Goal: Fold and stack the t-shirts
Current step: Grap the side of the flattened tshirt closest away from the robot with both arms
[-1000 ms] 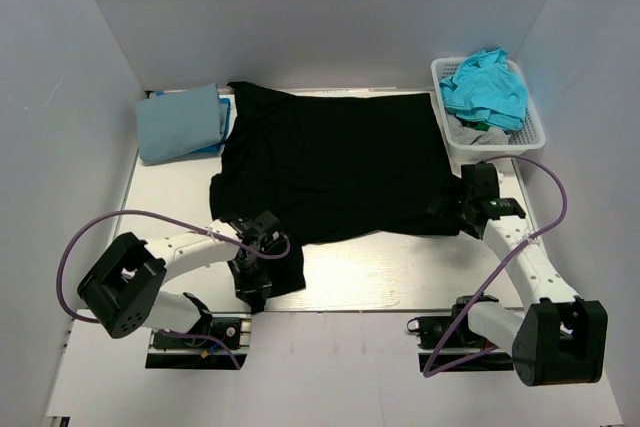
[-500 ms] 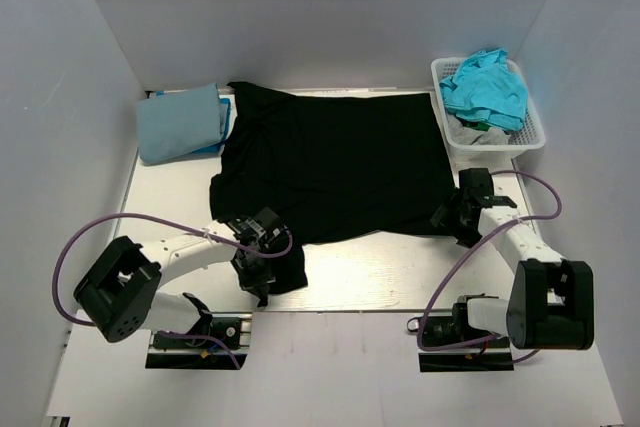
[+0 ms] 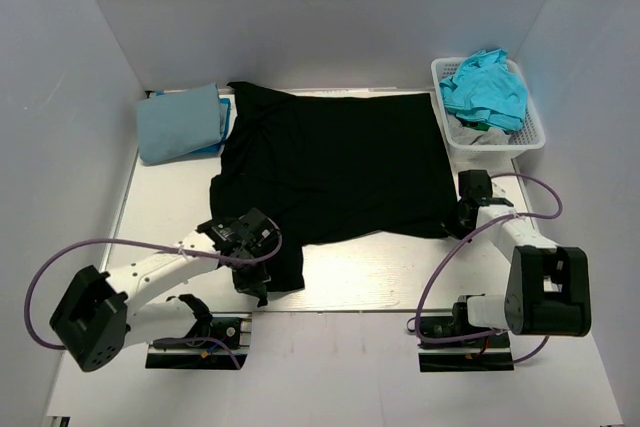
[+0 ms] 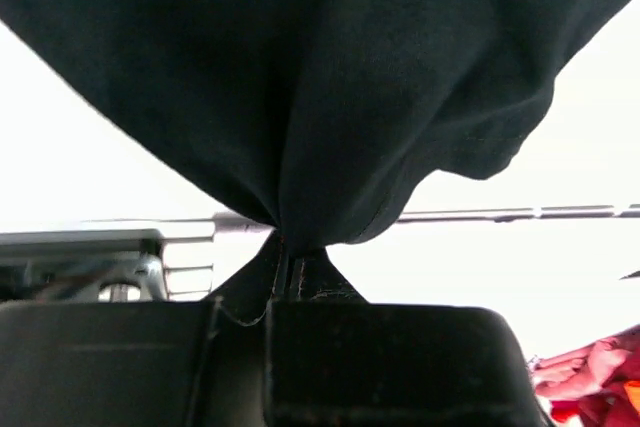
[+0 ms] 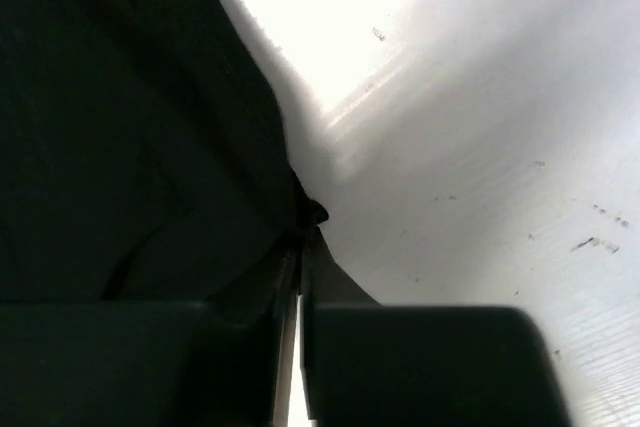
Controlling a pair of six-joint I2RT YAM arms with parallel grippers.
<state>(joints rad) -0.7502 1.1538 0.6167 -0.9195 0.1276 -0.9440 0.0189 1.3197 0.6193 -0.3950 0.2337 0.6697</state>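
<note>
A large black t-shirt (image 3: 335,162) lies spread flat across the middle of the table. My left gripper (image 3: 262,272) is shut on its near left corner; in the left wrist view the black cloth (image 4: 350,77) hangs bunched from the closed left gripper (image 4: 285,257). My right gripper (image 3: 455,225) is shut on the near right corner, and the right wrist view shows the shirt's edge (image 5: 120,147) pinched in the right gripper (image 5: 303,232) just above the tabletop. A folded light blue t-shirt (image 3: 180,123) lies at the back left. Turquoise t-shirts (image 3: 487,87) are heaped in the basket.
The white slotted basket (image 3: 533,137) stands at the back right, close behind my right arm. White walls enclose the table on three sides. A strip of bare tabletop (image 3: 370,272) runs along the front between the two arms.
Both grippers have shut on the black t-shirt's near corners. The right arm lowered onto the shirt's right corner; the left arm's base link swung left and the corner lifted slightly.
</note>
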